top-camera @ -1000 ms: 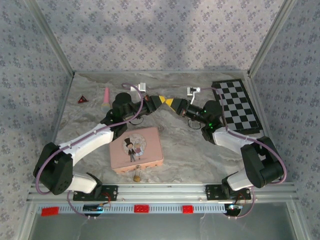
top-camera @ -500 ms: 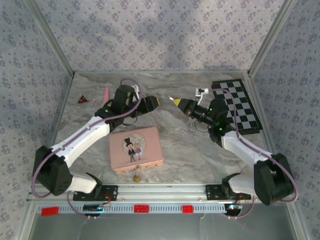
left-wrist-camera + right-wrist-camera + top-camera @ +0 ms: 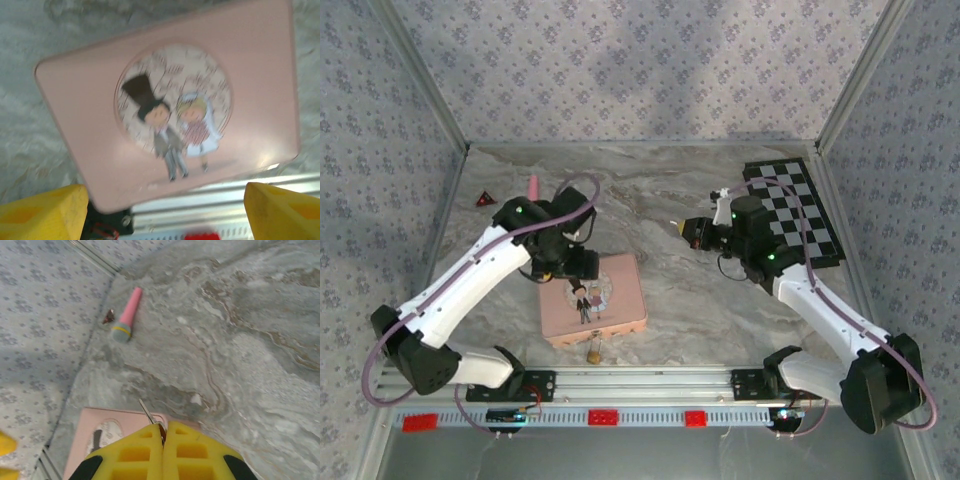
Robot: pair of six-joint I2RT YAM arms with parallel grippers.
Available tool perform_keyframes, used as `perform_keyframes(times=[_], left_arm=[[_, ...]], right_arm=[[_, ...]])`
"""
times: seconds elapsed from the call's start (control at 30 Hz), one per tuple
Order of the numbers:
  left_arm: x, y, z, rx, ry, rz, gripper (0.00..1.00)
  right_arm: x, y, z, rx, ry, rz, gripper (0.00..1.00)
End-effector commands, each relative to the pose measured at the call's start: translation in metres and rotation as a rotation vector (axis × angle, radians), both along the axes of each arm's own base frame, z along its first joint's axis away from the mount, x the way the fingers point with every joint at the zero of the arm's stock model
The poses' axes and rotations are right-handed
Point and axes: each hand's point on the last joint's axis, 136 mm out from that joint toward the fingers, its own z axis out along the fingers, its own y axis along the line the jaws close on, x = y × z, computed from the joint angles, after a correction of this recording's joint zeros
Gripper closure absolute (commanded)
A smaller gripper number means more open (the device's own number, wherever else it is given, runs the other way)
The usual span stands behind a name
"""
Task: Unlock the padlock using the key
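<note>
The key is a slim metal blade sticking out from between the yellow fingers of my right gripper, which is shut on it. In the top view that gripper hovers over the middle of the table, right of the pink tin. The padlock, tiny and brass-coloured, lies at the tin's near edge. My left gripper hangs over the tin's far left corner. In the left wrist view its yellow fingers stand wide apart, open with nothing between them, above the tin's cartoon lid.
A pink stick and a small red triangle lie at the back left, with the stick also in the right wrist view. A checkered board covers the back right. The metal rail runs along the near edge.
Both grippers have drawn apart from their meeting point at the middle back. The left one opened and swung back over the tin. The right one pulled right, still shut.
</note>
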Motion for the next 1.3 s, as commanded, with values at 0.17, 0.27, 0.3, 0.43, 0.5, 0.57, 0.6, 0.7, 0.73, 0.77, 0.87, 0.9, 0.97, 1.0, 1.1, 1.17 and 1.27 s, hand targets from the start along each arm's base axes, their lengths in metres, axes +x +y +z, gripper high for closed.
perform_keyframes(times=[0.17, 0.27, 0.3, 0.43, 0.5, 0.57, 0.6, 0.7, 0.73, 0.77, 0.87, 0.9, 0.97, 1.0, 1.1, 1.17, 1.27], left_arm=[[-0.089, 0.005, -0.035, 0.011, 0.192, 0.028, 0.20], [-0.104, -0.003, -0.051, -0.026, 0.214, 0.056, 0.21], [-0.109, -0.005, -0.057, -0.033, 0.215, 0.063, 0.21], [-0.121, -0.016, -0.085, -0.059, 0.207, 0.070, 0.22], [-0.122, -0.020, -0.095, -0.055, 0.184, 0.055, 0.22], [-0.123, -0.024, -0.105, -0.043, 0.178, 0.041, 0.22], [-0.122, -0.024, -0.108, -0.030, 0.171, 0.035, 0.22], [-0.112, -0.031, -0.111, -0.020, 0.119, 0.004, 0.21], [-0.107, -0.034, -0.112, -0.018, 0.093, -0.007, 0.21], [-0.101, -0.034, -0.113, -0.010, 0.064, -0.020, 0.21], [-0.087, -0.031, -0.119, 0.022, -0.013, -0.039, 0.20], [-0.084, -0.032, -0.121, 0.021, -0.025, -0.045, 0.19], [-0.079, -0.034, -0.128, 0.015, -0.030, -0.044, 0.19], [-0.077, -0.034, -0.129, 0.016, -0.035, -0.046, 0.19], [-0.064, -0.034, -0.129, 0.020, -0.065, -0.059, 0.19], [-0.053, -0.034, -0.129, 0.021, -0.085, -0.066, 0.19], [-0.033, -0.037, -0.129, 0.033, -0.143, -0.126, 0.17]], right_arm=[[0.001, -0.003, -0.001, -0.061, -0.019, 0.005, 1.00], [0.003, -0.003, -0.001, -0.060, -0.019, 0.000, 1.00], [0.003, -0.002, 0.000, -0.057, -0.020, 0.001, 1.00], [0.005, 0.001, 0.001, -0.047, -0.018, 0.007, 1.00], [0.006, 0.001, 0.002, -0.045, -0.020, 0.005, 1.00], [0.005, 0.001, 0.002, -0.042, -0.019, 0.004, 1.00], [0.005, 0.001, 0.002, -0.040, -0.020, 0.005, 1.00], [0.005, -0.001, 0.002, -0.039, -0.019, -0.006, 1.00], [0.004, -0.002, 0.002, -0.038, -0.019, -0.009, 1.00], [0.003, -0.002, 0.001, -0.038, -0.017, -0.012, 1.00], [0.001, -0.004, 0.003, -0.030, -0.025, -0.022, 1.00], [0.000, -0.005, 0.003, -0.028, -0.024, -0.026, 1.00], [-0.002, -0.006, 0.001, -0.022, -0.021, -0.035, 1.00], [-0.002, -0.007, 0.000, -0.018, -0.020, -0.038, 1.00], [-0.003, -0.008, -0.003, -0.019, -0.020, -0.043, 1.00], [-0.003, -0.007, -0.006, -0.021, -0.017, -0.043, 1.00], [-0.002, -0.006, -0.007, -0.021, -0.018, -0.042, 1.00]])
